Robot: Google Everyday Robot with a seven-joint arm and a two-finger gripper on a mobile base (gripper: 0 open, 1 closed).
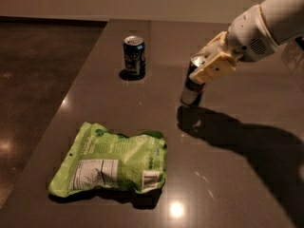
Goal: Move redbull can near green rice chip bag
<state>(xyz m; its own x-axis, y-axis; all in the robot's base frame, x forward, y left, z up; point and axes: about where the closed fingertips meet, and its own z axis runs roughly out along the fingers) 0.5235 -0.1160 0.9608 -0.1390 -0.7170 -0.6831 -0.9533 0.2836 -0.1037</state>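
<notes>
The redbull can is a tall slim can with a silver top, right of the table's centre, upright with its base at or just above the surface. My gripper reaches in from the upper right and is shut on the can's upper part, with cream fingers across it. The green rice chip bag lies flat at the front left, lime green with a white label and barcode. The can is well to the right of and behind the bag.
A shorter, wider dark blue can stands upright at the back of the dark table. The table's left edge runs diagonally beside a dark floor. The arm's shadow falls on the right side.
</notes>
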